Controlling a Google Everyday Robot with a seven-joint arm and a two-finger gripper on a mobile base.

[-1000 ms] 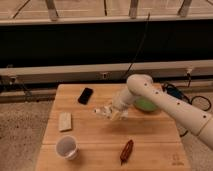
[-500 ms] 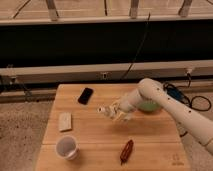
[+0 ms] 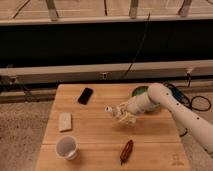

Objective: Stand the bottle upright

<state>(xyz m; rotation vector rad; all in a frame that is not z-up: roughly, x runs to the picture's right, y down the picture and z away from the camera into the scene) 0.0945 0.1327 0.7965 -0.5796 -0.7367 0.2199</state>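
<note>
The small whitish-cream bottle [image 3: 116, 112] is held in my gripper [image 3: 123, 114] above the middle of the wooden table [image 3: 95, 135]. It lies tilted, with its white cap pointing left and slightly up. The gripper comes in from the right on the white arm [image 3: 170, 107]. The bottle seems lifted off the table surface, with a faint shadow beneath it.
A white plastic cup [image 3: 67, 147] stands at the front left. A dark reddish-brown elongated object [image 3: 126, 150] lies at the front centre. A black phone [image 3: 85, 95] and a pale flat block [image 3: 65, 121] lie at the left. A green bowl [image 3: 140, 93] sits behind the arm.
The gripper with the bottle has moved a little to the right and away from the table's left part; the bottle's cap has tilted upward slightly.
</note>
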